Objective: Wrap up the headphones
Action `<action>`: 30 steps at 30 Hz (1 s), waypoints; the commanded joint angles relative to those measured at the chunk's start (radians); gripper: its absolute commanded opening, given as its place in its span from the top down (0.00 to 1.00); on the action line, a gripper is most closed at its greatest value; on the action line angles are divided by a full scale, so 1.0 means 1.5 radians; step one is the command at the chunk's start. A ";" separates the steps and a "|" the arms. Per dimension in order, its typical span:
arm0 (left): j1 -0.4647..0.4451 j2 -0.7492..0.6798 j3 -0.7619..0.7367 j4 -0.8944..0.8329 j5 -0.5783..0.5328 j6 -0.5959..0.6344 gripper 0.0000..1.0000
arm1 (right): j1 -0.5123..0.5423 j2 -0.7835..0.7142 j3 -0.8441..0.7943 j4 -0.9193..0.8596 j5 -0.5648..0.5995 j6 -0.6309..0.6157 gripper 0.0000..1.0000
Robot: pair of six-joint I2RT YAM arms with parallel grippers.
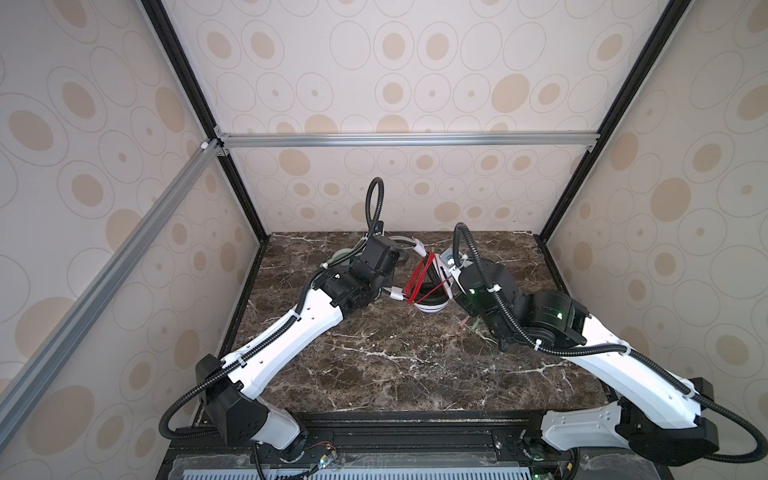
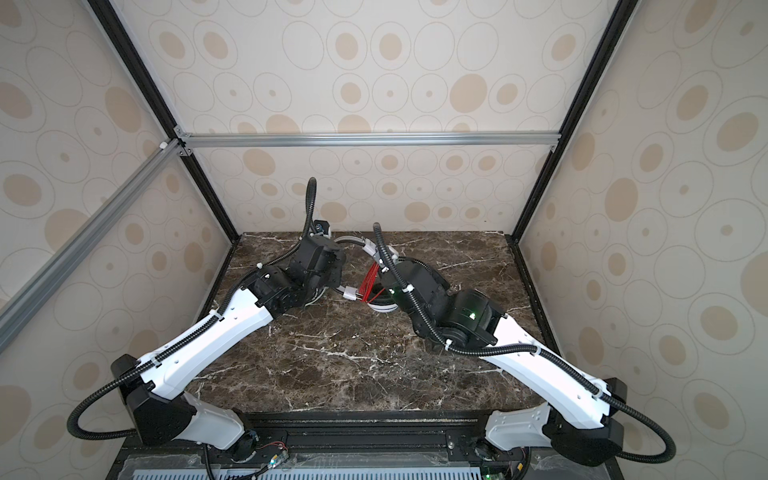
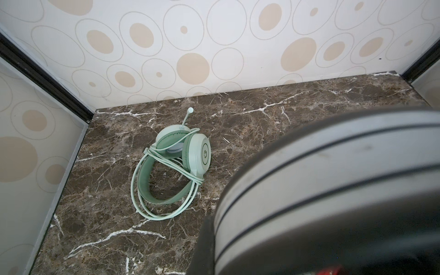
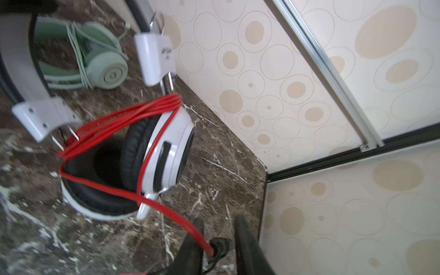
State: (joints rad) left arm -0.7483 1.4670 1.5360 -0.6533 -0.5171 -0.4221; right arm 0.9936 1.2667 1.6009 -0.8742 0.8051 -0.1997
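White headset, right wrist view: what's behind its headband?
The mint-green headset, on the table with its pale cable wound round it. The grey headband covers part of its band in the right wrist view.

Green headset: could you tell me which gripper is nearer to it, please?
Left. The left gripper grips the grey headband beside the green headset; the right gripper sits beyond the white earcups, by the red cable.
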 commanded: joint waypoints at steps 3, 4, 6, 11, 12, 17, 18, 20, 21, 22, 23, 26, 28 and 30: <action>-0.003 -0.029 0.008 0.046 0.011 0.005 1.00 | -0.049 0.044 0.069 0.035 -0.096 -0.006 0.58; -0.003 -0.031 0.008 0.046 0.010 0.005 1.00 | -0.059 0.055 0.084 0.029 -0.110 -0.003 0.58; -0.003 -0.033 0.006 0.048 0.010 0.006 1.00 | -0.073 0.075 0.105 0.028 -0.132 -0.006 0.58; -0.003 -0.034 0.008 0.048 0.012 0.005 1.00 | -0.119 0.139 0.175 -0.002 -0.198 0.007 0.53; -0.003 -0.034 0.007 0.046 0.011 0.005 1.00 | -0.123 0.146 0.182 -0.010 -0.202 0.010 0.53; -0.003 -0.036 0.011 0.043 0.000 0.004 1.00 | -0.135 0.103 0.077 0.008 -0.211 0.046 0.52; -0.003 -0.037 0.012 0.042 -0.001 0.004 1.00 | -0.143 0.083 0.044 0.015 -0.223 0.057 0.52; -0.003 -0.041 0.011 0.042 -0.004 0.001 1.00 | -0.166 0.036 -0.024 0.027 -0.254 0.087 0.52; -0.003 -0.042 0.011 0.043 -0.006 0.000 1.00 | -0.178 0.009 -0.059 0.034 -0.270 0.103 0.52; -0.003 -0.045 0.009 0.043 -0.009 -0.002 1.00 | -0.190 -0.019 -0.097 0.040 -0.284 0.119 0.52; -0.003 -0.047 0.010 0.043 -0.013 -0.003 1.00 | -0.198 -0.043 -0.130 0.046 -0.296 0.132 0.52; -0.001 -0.052 0.008 0.043 -0.018 -0.008 1.00 | -0.222 -0.115 -0.224 0.063 -0.334 0.176 0.52; 0.000 -0.055 0.008 0.043 -0.021 -0.008 1.00 | -0.233 -0.150 -0.278 0.071 -0.360 0.204 0.52; 0.001 -0.057 0.008 0.045 -0.016 -0.007 1.00 | -0.238 -0.173 -0.323 0.082 -0.383 0.224 0.52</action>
State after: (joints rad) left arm -0.7483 1.4254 1.5291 -0.6525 -0.5243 -0.3962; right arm 0.6464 1.0313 1.1790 -0.7898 0.3107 0.0521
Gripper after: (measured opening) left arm 0.072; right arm 0.479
